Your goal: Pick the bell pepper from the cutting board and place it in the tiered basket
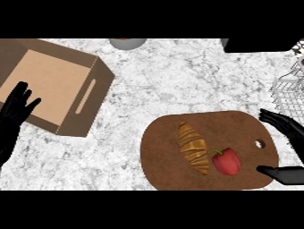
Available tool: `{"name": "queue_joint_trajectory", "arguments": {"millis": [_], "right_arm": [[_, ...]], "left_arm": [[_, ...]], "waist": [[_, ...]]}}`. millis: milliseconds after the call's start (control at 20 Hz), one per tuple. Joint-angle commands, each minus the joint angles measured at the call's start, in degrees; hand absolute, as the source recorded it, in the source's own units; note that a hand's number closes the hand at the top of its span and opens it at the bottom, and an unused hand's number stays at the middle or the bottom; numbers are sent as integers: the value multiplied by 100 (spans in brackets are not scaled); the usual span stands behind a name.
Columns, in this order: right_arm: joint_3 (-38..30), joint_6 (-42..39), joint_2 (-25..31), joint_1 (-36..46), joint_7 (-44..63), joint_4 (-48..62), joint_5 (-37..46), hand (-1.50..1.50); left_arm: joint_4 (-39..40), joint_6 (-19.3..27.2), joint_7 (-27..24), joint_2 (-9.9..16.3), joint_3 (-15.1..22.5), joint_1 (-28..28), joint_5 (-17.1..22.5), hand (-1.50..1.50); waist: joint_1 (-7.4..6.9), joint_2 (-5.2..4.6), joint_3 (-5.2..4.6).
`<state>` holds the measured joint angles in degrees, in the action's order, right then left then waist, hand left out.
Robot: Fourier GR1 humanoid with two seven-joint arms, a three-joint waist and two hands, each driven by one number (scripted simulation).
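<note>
A red bell pepper (228, 161) with a green stem lies on the brown cutting board (174, 172), just right of a croissant (193, 148). My right hand (296, 132) hovers over the board's right edge, open, fingers stretched toward the left and thumb low near the board's lower right; the pepper sits a short way left of the thumb, untouched. The wire tiered basket (300, 91) stands at the right edge, behind the right hand. My left hand (9, 117) is open at the far left, fingers up over the cardboard box.
An open cardboard box (46, 82) lies at the back left. A grey round object (128, 43) peeks in at the top edge. A dark block (260, 44) sits at the top right. White marble counter (181, 76) spreads between them.
</note>
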<state>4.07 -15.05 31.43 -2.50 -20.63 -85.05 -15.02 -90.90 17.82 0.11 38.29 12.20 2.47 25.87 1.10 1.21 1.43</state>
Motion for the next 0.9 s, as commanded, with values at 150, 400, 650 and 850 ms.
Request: {"name": "queue_joint_trajectory", "arguments": {"millis": [150,400,650,850], "right_arm": [[402,287,1118,32,560,-374,1670,-150],[981,-305,1371,255,1295,-1006,1874,-150],[1068,-375,1124,596,3050,-2140,1553,-150],[1527,-628,894,632,3920,-2216,1699,-150]], "left_arm": [[586,-179,395,-13,201,-758,148,0],[540,-244,448,-29,188,-851,166,0],[928,-540,310,-10,15,-857,129,0],[1219,-547,413,-320,66,-413,-41,0]], "waist": [[-118,-164,-180],[-96,-162,-175],[-76,-115,-161],[-93,-129,-150]]}}
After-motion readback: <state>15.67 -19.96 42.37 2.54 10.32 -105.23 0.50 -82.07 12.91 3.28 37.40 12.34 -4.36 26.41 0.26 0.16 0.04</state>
